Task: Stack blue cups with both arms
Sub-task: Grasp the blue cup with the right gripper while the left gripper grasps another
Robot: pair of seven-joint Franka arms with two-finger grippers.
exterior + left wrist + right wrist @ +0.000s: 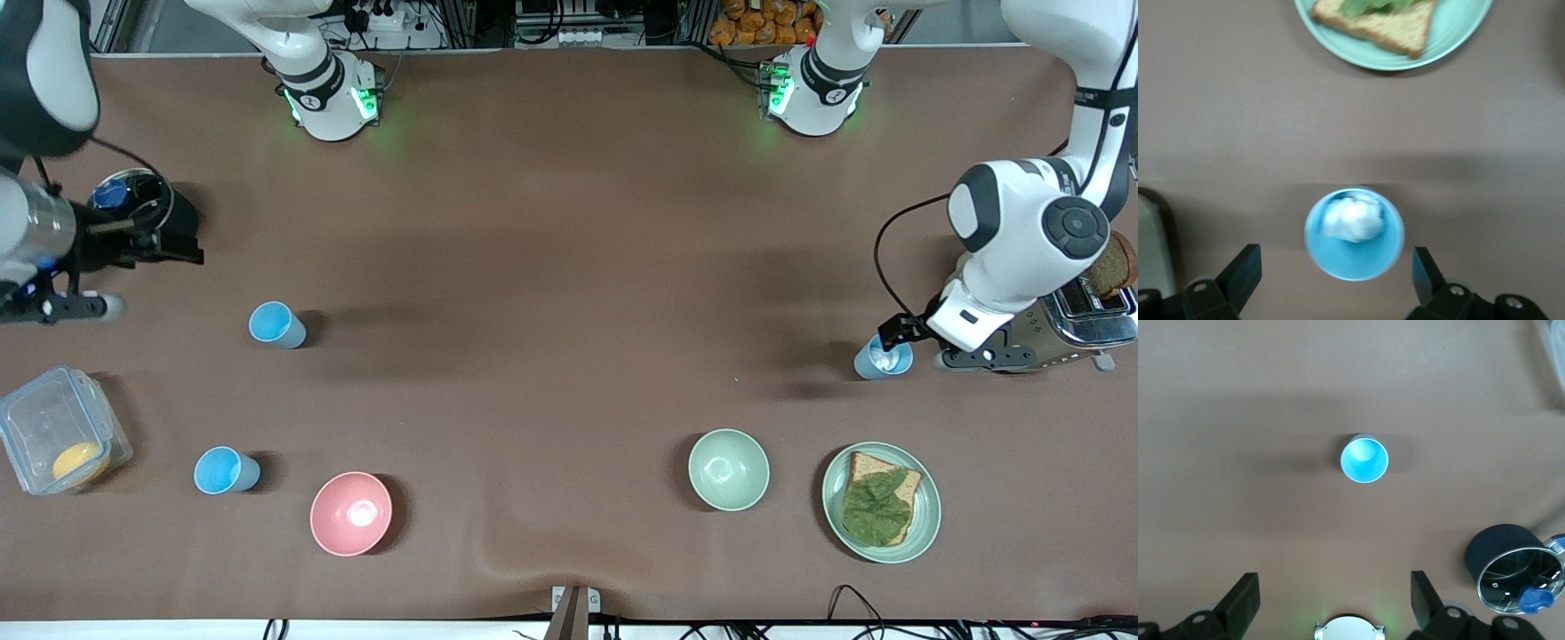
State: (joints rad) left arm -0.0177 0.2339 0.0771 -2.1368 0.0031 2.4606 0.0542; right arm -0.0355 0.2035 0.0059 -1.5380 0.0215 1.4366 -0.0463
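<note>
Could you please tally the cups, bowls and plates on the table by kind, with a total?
Blue cups: 3
Bowls: 2, pink bowl and pale green bowl
Plates: 1, green plate holding bread and a leaf
Total: 6

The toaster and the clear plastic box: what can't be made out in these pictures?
- Chrome toaster: front view, mostly hidden by the left arm.
- Yellow thing in the clear plastic box: too small to identify.
- White lump in the grey-blue plastic cup: left wrist view, blurred.
</note>
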